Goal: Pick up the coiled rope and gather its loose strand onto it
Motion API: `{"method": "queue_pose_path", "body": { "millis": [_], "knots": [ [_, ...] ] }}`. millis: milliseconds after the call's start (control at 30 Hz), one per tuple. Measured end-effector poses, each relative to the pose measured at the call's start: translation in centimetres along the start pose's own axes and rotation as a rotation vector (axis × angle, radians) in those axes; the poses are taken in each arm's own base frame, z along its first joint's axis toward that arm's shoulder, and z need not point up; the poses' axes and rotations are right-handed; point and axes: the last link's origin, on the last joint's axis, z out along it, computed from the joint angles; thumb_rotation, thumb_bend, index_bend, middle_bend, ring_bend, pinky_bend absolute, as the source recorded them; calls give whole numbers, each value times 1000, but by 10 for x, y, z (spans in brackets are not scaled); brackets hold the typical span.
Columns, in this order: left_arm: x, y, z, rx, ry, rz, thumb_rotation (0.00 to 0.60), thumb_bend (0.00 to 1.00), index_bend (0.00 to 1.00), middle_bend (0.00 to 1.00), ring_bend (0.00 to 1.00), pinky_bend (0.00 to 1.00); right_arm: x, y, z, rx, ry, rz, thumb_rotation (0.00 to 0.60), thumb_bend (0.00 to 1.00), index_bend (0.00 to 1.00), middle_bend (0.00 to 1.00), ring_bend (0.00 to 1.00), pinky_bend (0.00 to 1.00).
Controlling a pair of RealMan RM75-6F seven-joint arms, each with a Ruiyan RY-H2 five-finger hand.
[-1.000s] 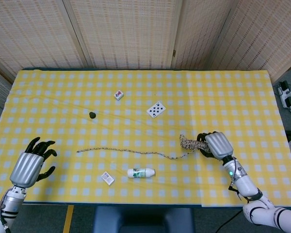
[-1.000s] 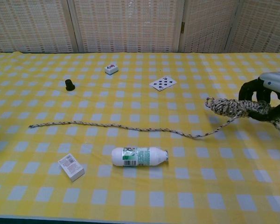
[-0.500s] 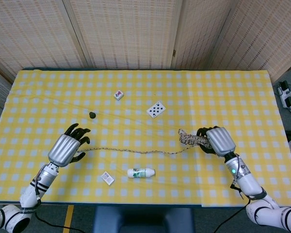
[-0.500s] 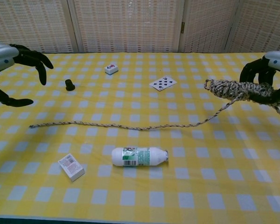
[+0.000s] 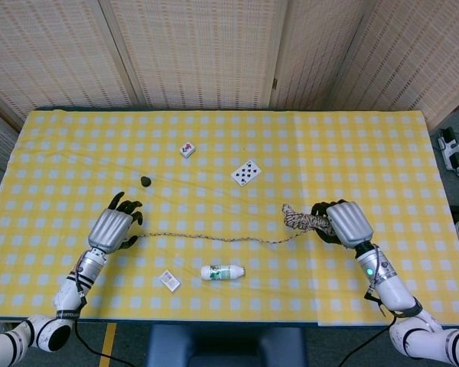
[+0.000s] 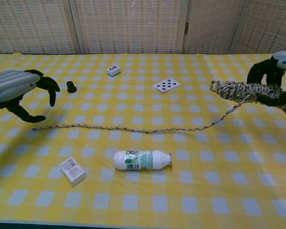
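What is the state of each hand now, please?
Left hand: open, fingers spread above the strand end.
Right hand: holding the coil.

The coiled rope (image 6: 240,91) is held off the table by the right hand (image 6: 276,81). Its loose strand (image 6: 128,129) is trailed across the checked cloth (image 6: 190,191) toward the left hand (image 6: 19,93), whose fingers are spread just above the strand's end.
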Motion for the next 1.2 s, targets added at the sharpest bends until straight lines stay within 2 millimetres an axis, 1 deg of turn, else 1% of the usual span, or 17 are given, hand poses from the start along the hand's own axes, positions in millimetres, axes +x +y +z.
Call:
{"method": "queue_pose_path", "body": {
  "millis": [267,433,567,1200],
  "knots": [
    [-14,8,2,0,-44,-13,600,348,509,257,206,59,-4,0,1,1,-7,7,600,572,620,523,567,470],
    [-21,8,7,28,-53,-22,600,387,514,257,206,55,-6,1,2,-2,-11,11,600,572,619,523,568,470],
    [-26,7,12,50,-65,-18,600,390,514,257,205,53,-6,1,2,-2,-11,11,600,572,620,523,564,470],
    [-34,5,15,74,-115,-4,600,422,528,250,203,48,-8,3,4,-6,-18,16,600,572,620,523,566,470]
  ]
}}
